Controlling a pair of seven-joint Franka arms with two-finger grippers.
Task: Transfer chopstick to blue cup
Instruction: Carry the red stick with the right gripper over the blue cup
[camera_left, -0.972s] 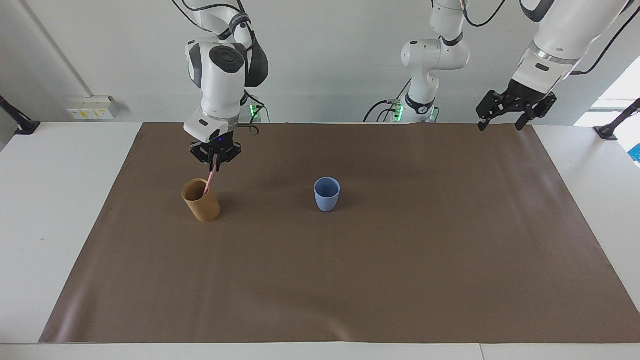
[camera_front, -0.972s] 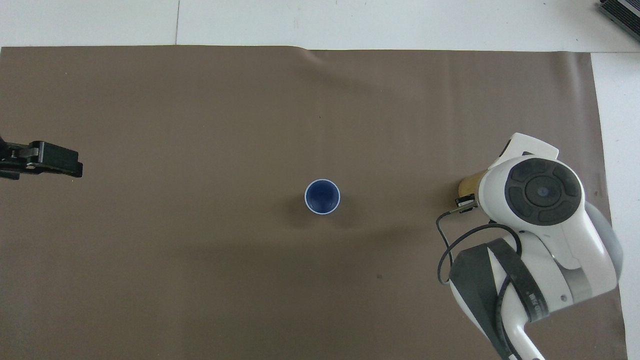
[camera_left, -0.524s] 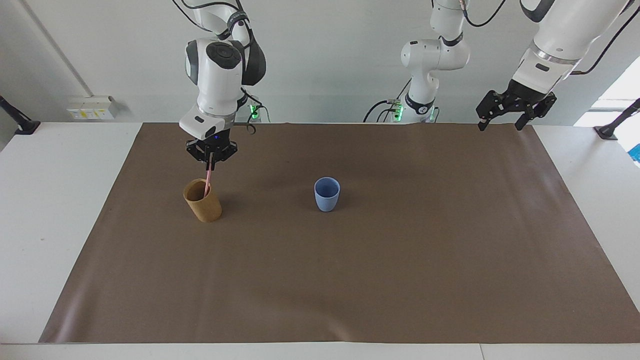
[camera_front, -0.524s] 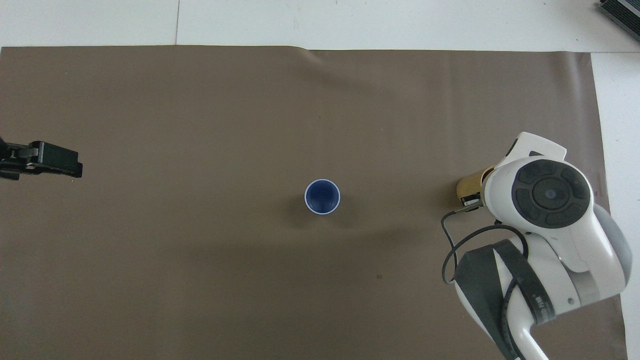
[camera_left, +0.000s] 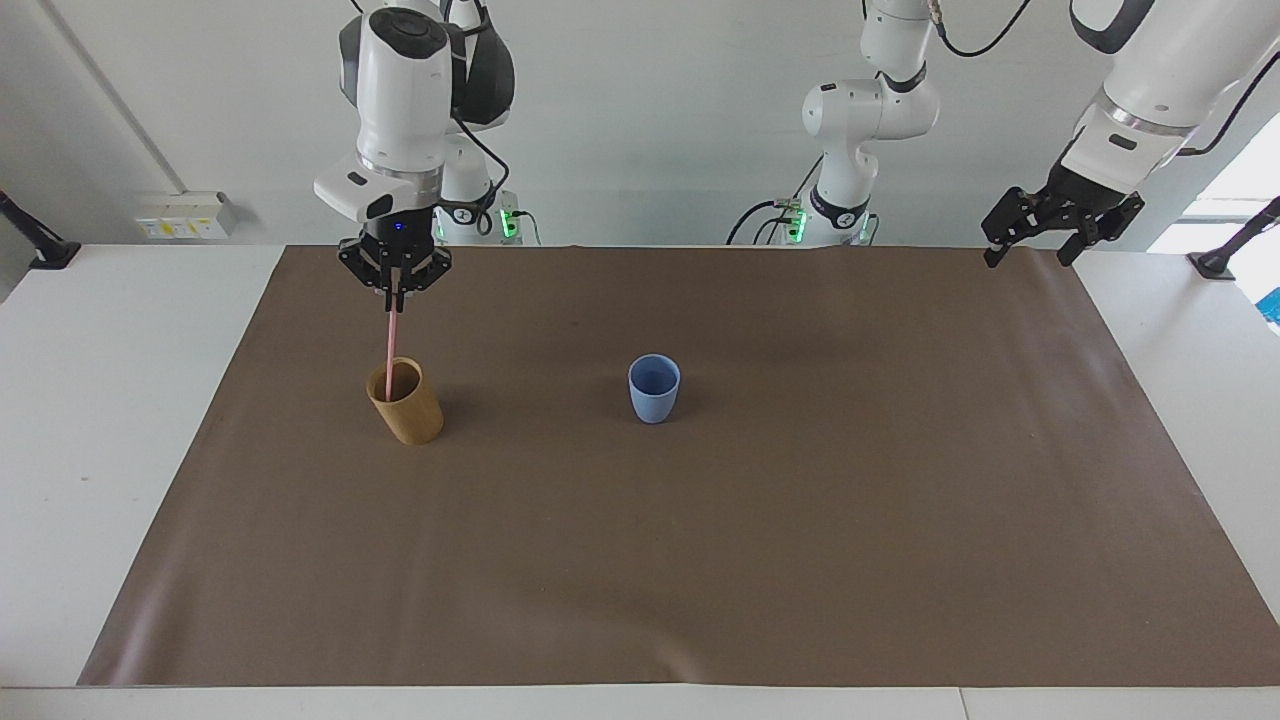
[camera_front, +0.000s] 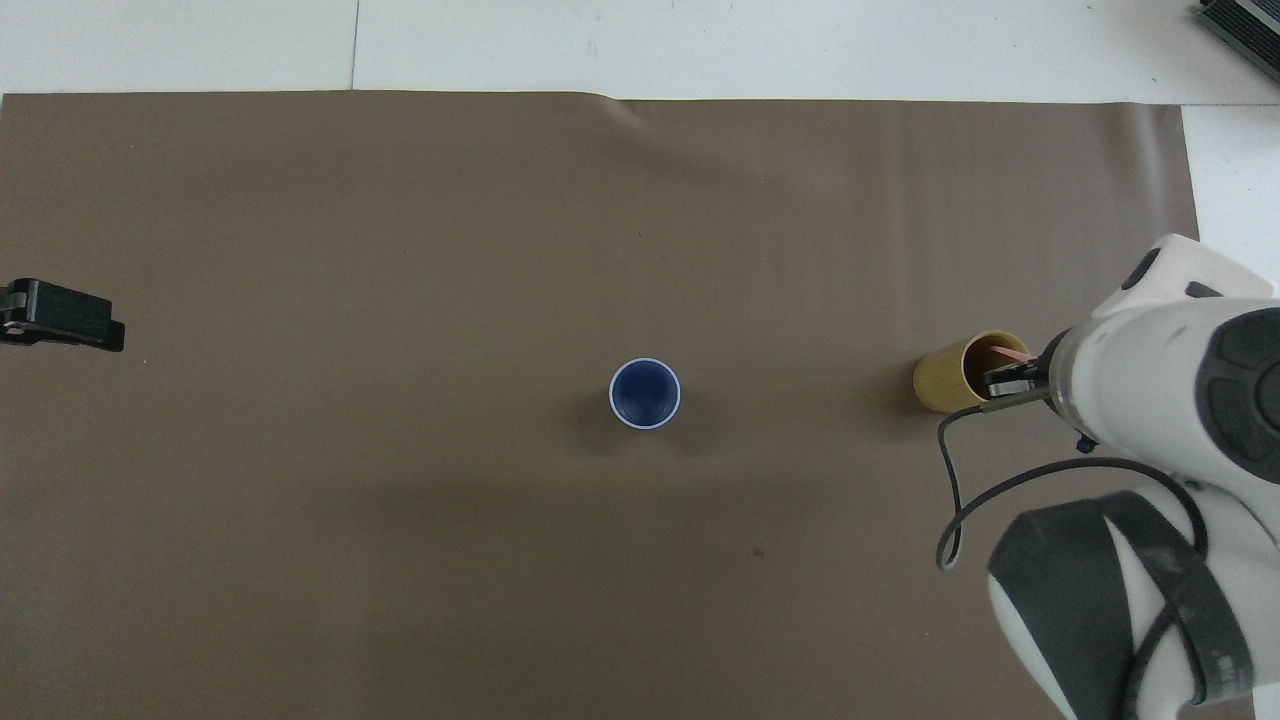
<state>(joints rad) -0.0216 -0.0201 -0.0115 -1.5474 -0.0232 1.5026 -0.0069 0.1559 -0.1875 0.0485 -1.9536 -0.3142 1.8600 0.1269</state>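
Note:
My right gripper (camera_left: 396, 300) is shut on the top of the pale pink chopstick (camera_left: 391, 350), which hangs almost straight down. The chopstick's lower end still dips into the mouth of the tan cup (camera_left: 404, 401), which stands toward the right arm's end of the table. In the overhead view the right wrist hides most of the gripper, and a short pink piece of the chopstick (camera_front: 1010, 352) shows over the tan cup (camera_front: 950, 373). The blue cup (camera_left: 654, 388) (camera_front: 645, 393) stands upright mid-mat. My left gripper (camera_left: 1060, 235) (camera_front: 62, 316) hangs open in the air over the left arm's end of the table, waiting.
A brown mat (camera_left: 700, 560) covers most of the white table (camera_left: 110, 380). The left arm's white base (camera_left: 845, 210) stands at the robots' edge of the table. A dark object (camera_front: 1240, 25) lies at the table's corner farthest from the robots.
My right gripper has risen, drawing the chopstick upward out of the tan cup until only its lower end remains inside. The left gripper drifted a little outward toward its end of the table.

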